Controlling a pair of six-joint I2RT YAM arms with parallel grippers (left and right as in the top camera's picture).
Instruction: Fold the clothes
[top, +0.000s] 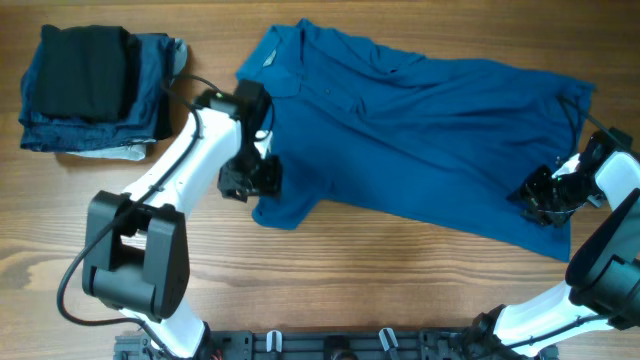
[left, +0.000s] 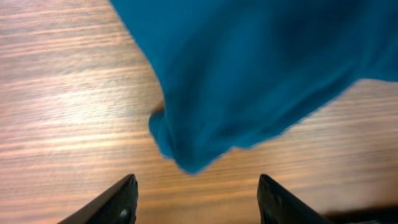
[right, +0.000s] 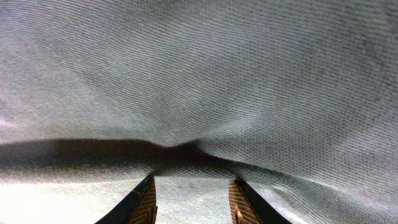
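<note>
The blue polo shirt (top: 420, 130) lies spread across the table with its collar at the upper left and its hem to the right. My left gripper (top: 250, 180) is open and empty, just short of the left sleeve's tip (left: 186, 158), which lies on the wood ahead of the jaws (left: 196, 199). My right gripper (top: 545, 195) is at the shirt's lower right hem corner. In the right wrist view the cloth (right: 199, 74) fills the frame. It fills the gap between the fingers (right: 191, 186) and puckers at their tips.
A stack of folded garments stands at the back left, a black piece (top: 85, 60) on top of darker denim-blue ones (top: 150, 90). Bare wooden table (top: 380, 270) runs along the front.
</note>
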